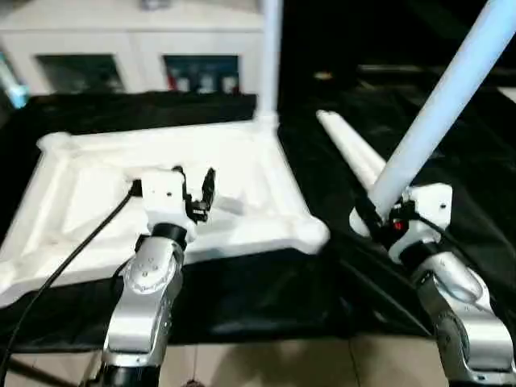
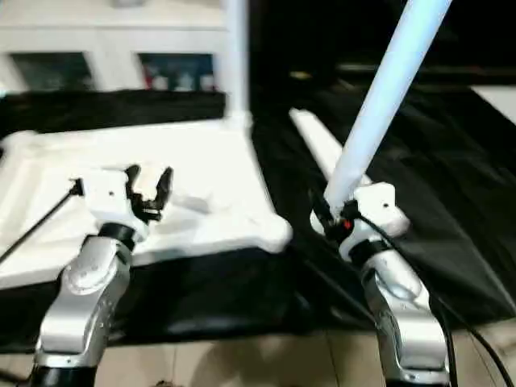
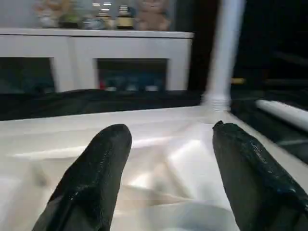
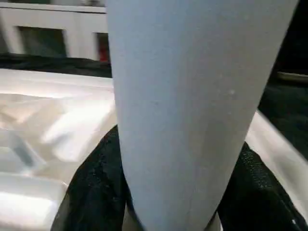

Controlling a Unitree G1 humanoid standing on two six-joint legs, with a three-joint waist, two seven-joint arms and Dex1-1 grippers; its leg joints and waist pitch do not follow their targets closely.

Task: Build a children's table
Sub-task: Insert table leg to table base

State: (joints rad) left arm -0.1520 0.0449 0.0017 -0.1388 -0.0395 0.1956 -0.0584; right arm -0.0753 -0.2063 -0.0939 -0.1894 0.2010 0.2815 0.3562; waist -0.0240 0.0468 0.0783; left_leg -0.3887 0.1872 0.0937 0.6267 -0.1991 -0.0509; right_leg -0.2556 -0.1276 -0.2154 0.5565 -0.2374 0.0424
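Two silver forearms are seen rising from the near edge, over a strip of pale floor (image 1: 266,363). On the right, the right gripper (image 1: 379,216) is closed on a white leg (image 1: 439,105), gripped near its lower end; the leg is held tilted, slanting up and away to the right, out past the upper edge. In the right wrist view the leg (image 4: 192,106) is seen clamped between the two black fingers (image 4: 96,192), touching both. On the left, the left gripper (image 1: 196,187) is held over the tabletop (image 1: 105,185) with its fingers (image 3: 96,173) spread apart and nothing between them; whether they touch the plastic cannot be told. The tabletop is laid upside down on a surface draped in black cloth (image 1: 242,298), ribbed underside up, its rounded near-right corner socket (image 1: 310,232) standing empty close to the held leg's lower end. Just right of the tabletop, another white leg (image 1: 351,153) is laid flat on the cloth, running away from the robot. At the tabletop's far right corner, a third leg (image 1: 270,56) is stood upright in its socket. Furthest back, a white cabinet (image 1: 129,40) with dark glazed compartments is seen, small figures and bottles (image 3: 96,12) set along its top.
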